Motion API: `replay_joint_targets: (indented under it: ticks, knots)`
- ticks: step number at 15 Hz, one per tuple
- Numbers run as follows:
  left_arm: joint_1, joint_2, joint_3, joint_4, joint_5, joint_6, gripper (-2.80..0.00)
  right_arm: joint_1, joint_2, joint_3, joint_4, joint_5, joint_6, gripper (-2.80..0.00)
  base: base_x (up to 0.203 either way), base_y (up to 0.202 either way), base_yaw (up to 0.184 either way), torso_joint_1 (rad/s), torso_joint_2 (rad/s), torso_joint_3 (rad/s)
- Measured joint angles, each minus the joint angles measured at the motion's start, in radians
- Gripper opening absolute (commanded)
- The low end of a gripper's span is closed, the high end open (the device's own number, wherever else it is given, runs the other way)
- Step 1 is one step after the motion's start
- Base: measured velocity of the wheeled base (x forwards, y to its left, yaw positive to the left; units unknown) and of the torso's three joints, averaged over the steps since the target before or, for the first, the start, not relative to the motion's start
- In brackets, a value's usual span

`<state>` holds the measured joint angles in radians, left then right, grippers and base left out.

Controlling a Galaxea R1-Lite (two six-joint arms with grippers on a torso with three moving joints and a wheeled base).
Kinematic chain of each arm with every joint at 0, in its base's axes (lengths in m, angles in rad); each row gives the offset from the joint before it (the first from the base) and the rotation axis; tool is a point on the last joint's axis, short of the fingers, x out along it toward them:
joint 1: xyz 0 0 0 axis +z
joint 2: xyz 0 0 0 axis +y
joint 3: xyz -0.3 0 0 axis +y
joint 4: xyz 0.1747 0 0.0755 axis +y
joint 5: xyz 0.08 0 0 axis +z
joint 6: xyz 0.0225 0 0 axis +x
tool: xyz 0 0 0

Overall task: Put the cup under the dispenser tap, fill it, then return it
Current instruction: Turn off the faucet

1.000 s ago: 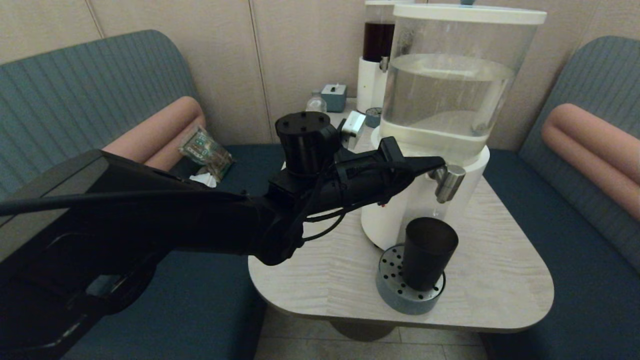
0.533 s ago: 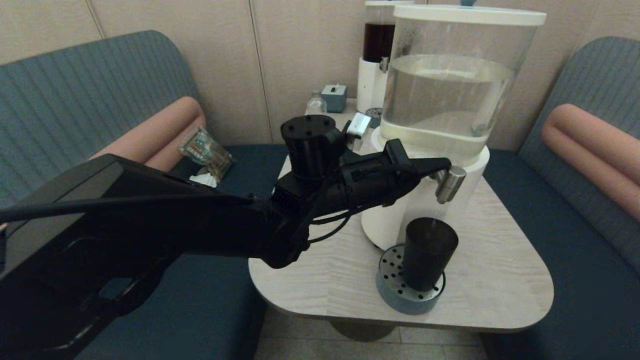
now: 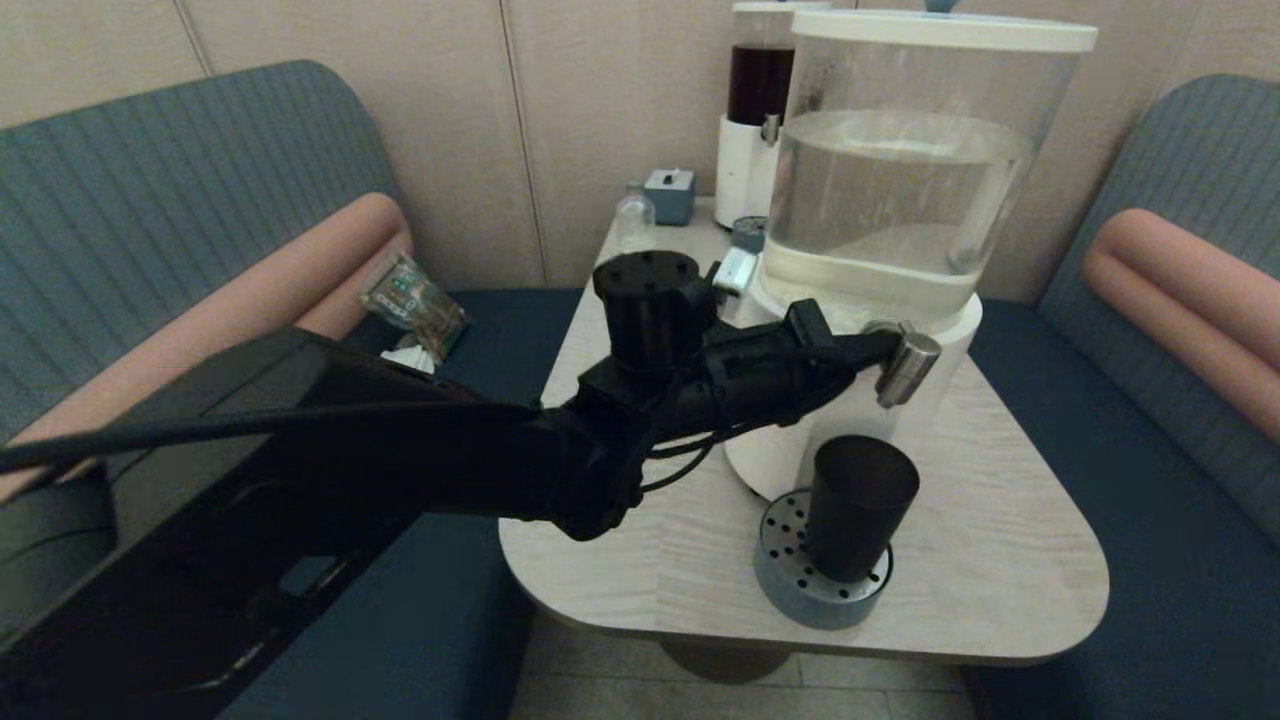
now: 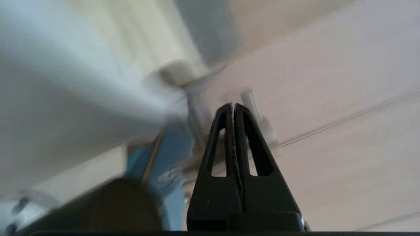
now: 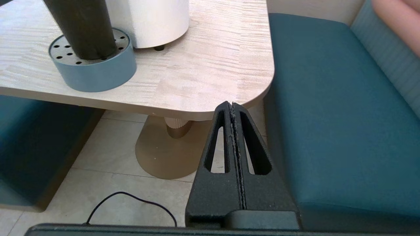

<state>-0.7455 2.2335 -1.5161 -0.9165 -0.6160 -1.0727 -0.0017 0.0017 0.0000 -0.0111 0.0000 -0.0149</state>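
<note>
Benches: 2 teal upholstered seats with ribbed backs and pinkish bolster cushions, set to either side of the table, against a beige panelled wall.

Table: pale wood-grain top with rounded corners on a single pedestal foot, over light floor tiles.

Dispenser: large clear tank partly filled with clear liquid, white lid, white cylindrical base; stands on the table. A slim dispenser of dark liquid stands behind it by the wall.

Left arm, black, reaches across the table from the left. Left gripper, fingers pressed together with nothing between them, tip right at the dispenser tap; actual contact cannot be told.

Right gripper: fingers closed together and empty, held low off the table's near right corner, above the floor and bench seat.

Drip tray: round blue-grey tray with a perforated top, just in front of the white base.

Cup: dark, matte, tapered, handleless; upright on the drip tray, directly under the tap nozzle.

Dispenser tap: short brushed-silver spigot, nozzle turned down.
</note>
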Motion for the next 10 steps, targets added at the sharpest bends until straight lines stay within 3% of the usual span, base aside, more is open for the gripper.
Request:
replay_joint_targets:
  ticks: [10]
  knots:
    - [-0.013, -0.007, -0.017, -0.02, 0.04, -0.004, -2.8, 0.0, 0.0, 0.0, 0.001, 0.0, 0.0, -2.8, 0.0, 0.0, 0.0, 0.0, 0.0, 0.0]
